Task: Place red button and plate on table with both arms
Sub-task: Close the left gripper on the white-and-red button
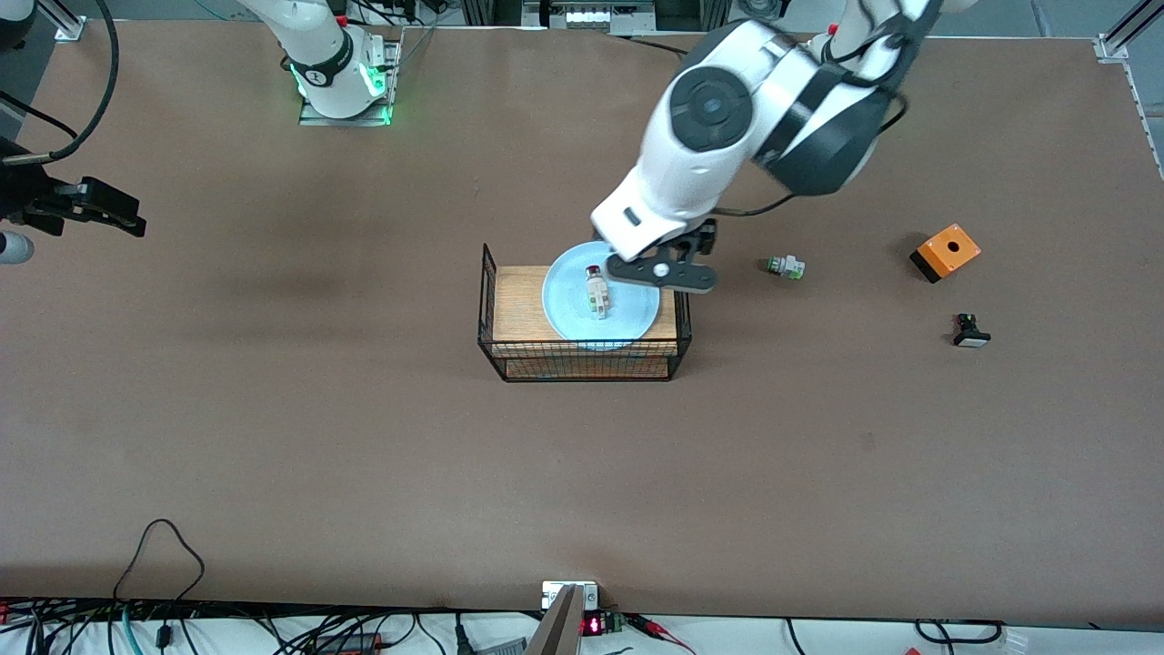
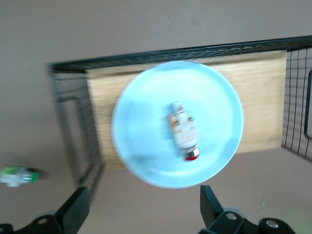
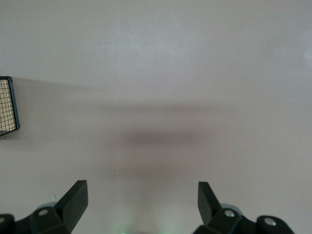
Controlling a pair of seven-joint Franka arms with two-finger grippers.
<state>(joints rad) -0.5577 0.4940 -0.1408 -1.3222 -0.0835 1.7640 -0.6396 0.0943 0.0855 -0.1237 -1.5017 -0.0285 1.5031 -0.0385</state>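
While the plate (image 1: pixel 582 309) sits on the wood top of the wire rack (image 1: pixel 509 350) near the middle of the surface (image 1: pixel 273 437), the red button (image 1: pixel 596 293) lies on its side in the plate's well, red cap toward the robots' bases. Neither thing has reached the brown surface yet, so the task looks to be at its opening step: the approach.

Reaching out from its base, the left arm hangs its left claw (image 1: pixel 661 271) over the plate's rim at the edge toward the left arm's end. Its wrist view shows both fingers (image 2: pixel 73 210) spread wide with nothing between them, the plate (image 2: pixel 178 124) and button (image 2: pixel 184 132) below. The right claw (image 1: pixel 86 207) waits over bare surface toward the right arm's end, also spread wide and empty; its wrist view catches only a corner of the rack (image 3: pixel 7 107).

My reading is that the next move calls for one claw to come down over the button's narrow body and pinch it, while the other takes the plate by its shallow rim. The button is small and may roll, so the fingers need to be squared across it.

Apart from these, a white-green switch (image 1: pixel 786 267), an orange box (image 1: pixel 945 252) and a black-based switch (image 1: pixel 970 331) lie toward the left arm's end.
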